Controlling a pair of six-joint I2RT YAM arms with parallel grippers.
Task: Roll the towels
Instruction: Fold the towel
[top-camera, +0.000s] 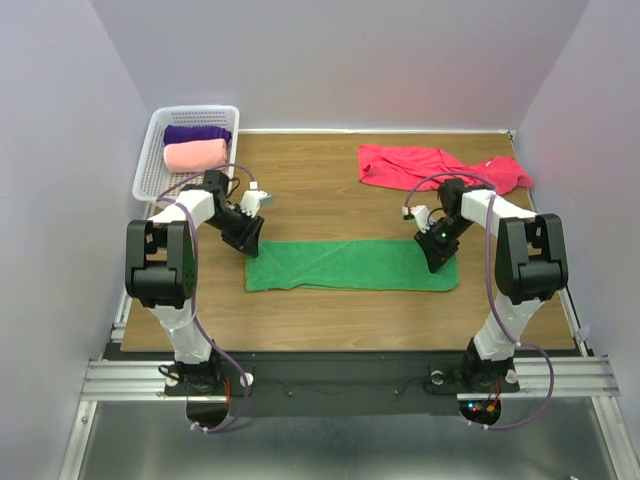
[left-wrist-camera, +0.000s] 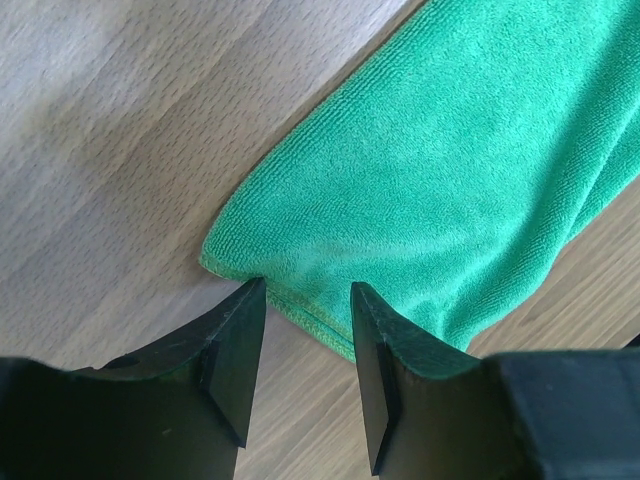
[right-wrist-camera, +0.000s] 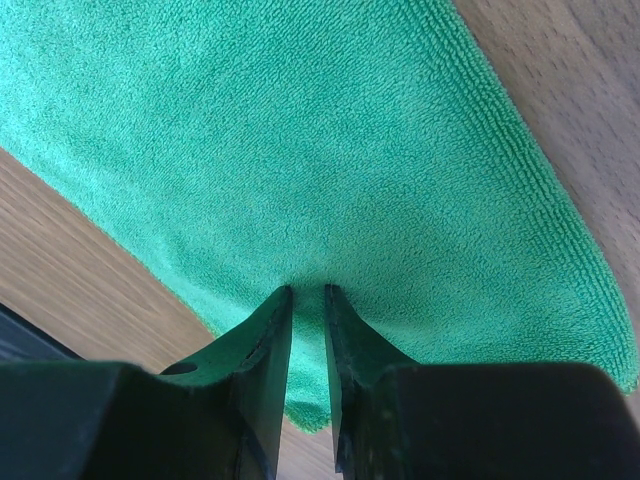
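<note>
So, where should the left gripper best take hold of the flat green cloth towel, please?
Probably the left short hem of the green cloth towel, from the left and low: it lies flat, with that hem between the fingers of the left gripper.

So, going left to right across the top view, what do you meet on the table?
white basket → left gripper → green towel → right gripper. The crimson towel spans too wide to place.

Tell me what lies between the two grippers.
Only the green towel, spread flat from the left gripper to the right gripper; the top view shows it.
</note>
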